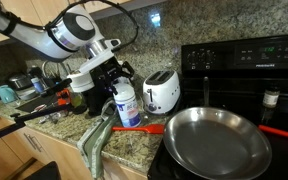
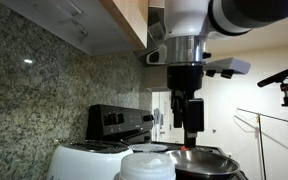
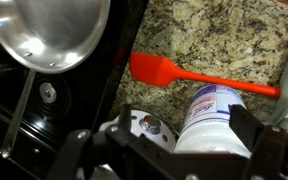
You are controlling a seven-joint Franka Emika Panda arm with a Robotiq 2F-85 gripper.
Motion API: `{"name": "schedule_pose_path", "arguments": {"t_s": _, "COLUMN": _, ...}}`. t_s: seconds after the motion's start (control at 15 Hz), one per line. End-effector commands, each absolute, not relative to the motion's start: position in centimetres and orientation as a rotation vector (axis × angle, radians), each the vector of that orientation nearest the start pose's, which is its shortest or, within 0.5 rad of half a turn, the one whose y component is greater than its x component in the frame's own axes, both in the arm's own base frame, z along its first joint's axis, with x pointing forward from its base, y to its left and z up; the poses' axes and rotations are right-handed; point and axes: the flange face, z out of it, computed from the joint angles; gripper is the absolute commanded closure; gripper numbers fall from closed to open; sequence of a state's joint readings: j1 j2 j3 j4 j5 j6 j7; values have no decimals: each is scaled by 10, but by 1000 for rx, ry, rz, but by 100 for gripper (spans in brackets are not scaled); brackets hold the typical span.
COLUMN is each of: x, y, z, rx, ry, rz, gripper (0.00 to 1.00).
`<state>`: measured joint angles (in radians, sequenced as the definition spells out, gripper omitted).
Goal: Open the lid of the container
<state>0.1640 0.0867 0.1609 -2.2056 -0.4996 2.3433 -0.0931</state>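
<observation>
My fingers [image 3: 252, 135] hang spread wide, gripping nothing, just above the white container [image 3: 216, 118]. It stands upright, lid on, on the granite table [image 3: 224, 35] beside a red spatula [image 3: 184, 75], near the toaster [image 1: 162, 92].

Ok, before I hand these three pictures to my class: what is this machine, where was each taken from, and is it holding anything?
It is a robot arm with a two-fingered pincer. Two pictures come from cameras standing in the kitchen; the third looks down from the arm's wrist. On the granite counter stand a white container with its lid on and a toaster; a red spatula lies beside the container. A steel pan sits on the stove. The pincer hangs open close to the container, holding nothing.
</observation>
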Motion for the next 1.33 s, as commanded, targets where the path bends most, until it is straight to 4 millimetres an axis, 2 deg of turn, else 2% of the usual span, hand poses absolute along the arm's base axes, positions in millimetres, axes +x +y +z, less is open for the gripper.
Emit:
{"name": "schedule_pose_path", "arguments": {"t_s": 0.0, "x": 513, "y": 180, "z": 338, "rx": -3245, "ry": -1380, "rz": -146, "gripper": 0}}
{"name": "schedule_pose_path", "arguments": {"t_s": 0.33, "x": 500, "y": 209, "z": 320, "rx": -3226, "ry": -1555, "rz": -141, "gripper": 0}}
{"name": "schedule_pose_path", "arguments": {"t_s": 0.6, "x": 497, "y": 229, "z": 315, "rx": -3215, "ry": -1640, "rz": -186, "gripper": 0}}
{"name": "schedule_pose_path", "arguments": {"t_s": 1.0, "x": 502, "y": 253, "z": 317, "rx": -3182, "ry": -1713, "rz": -304, "gripper": 0}}
{"name": "schedule_pose_path", "arguments": {"t_s": 1.27, "x": 509, "y": 264, "z": 311, "rx": -3176, "ry": -1764, "rz": -343, "gripper": 0}}
